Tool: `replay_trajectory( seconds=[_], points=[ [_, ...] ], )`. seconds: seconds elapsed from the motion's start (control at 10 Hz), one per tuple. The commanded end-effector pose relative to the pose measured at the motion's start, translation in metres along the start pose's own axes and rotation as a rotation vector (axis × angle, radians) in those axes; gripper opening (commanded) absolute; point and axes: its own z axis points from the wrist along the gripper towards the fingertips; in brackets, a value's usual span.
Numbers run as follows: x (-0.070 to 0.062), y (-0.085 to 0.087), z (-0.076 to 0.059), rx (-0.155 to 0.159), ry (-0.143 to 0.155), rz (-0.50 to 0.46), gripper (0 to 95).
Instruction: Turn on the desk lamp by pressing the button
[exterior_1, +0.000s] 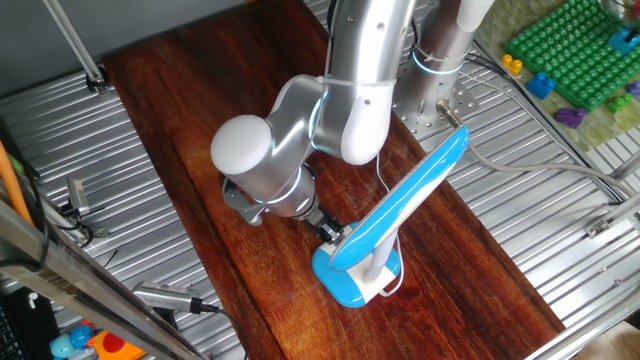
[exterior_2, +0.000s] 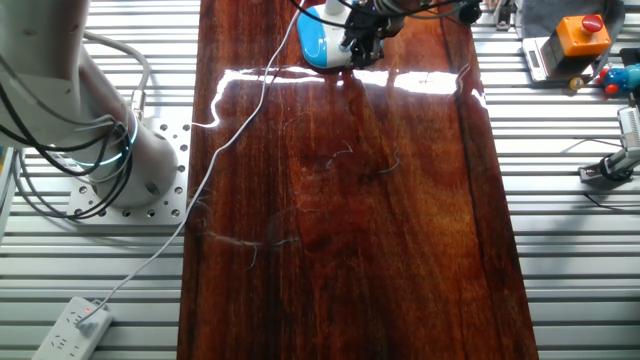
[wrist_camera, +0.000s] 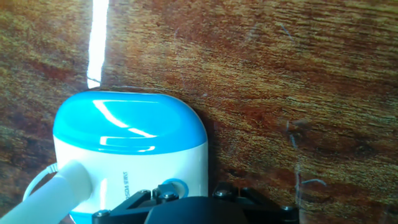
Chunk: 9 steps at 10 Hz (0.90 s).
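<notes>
Cord (exterior_2: 235, 125): thin and white, trailing left across the wooden table (exterior_2: 340, 220); a tug could shift the lamp.
Desk lamp (exterior_1: 385, 225): blue-white base near the table's end, slanted arm above.
Button (wrist_camera: 169, 188): small blue ring on the base.
Gripper (exterior_1: 328, 230): just beside the base; fingers partly open. An off-centre press might miss or tip the lamp.
</notes>
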Motion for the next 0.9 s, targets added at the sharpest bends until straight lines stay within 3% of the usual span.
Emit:
replay_trajectory(
  seconds=[0.1,0.3,0.5,0.6,0.7,0.8,0.9],
  points=[
    [0.003,-0.003,-0.006,-0.015,-0.010,0.010,38.0],
    [0.006,-0.003,-0.017,-0.009,-0.016,0.014,38.0],
    [0.007,-0.004,-0.020,0.007,-0.040,0.027,38.0],
    [0.007,-0.005,-0.024,0.042,-0.076,0.054,38.0],
    [0.007,-0.006,-0.029,0.069,-0.089,0.063,19.0],
    [0.003,-0.007,-0.042,0.114,-0.097,0.059,19.0],
    [0.001,-0.009,-0.050,0.130,-0.109,0.059,19.0]
  ],
)
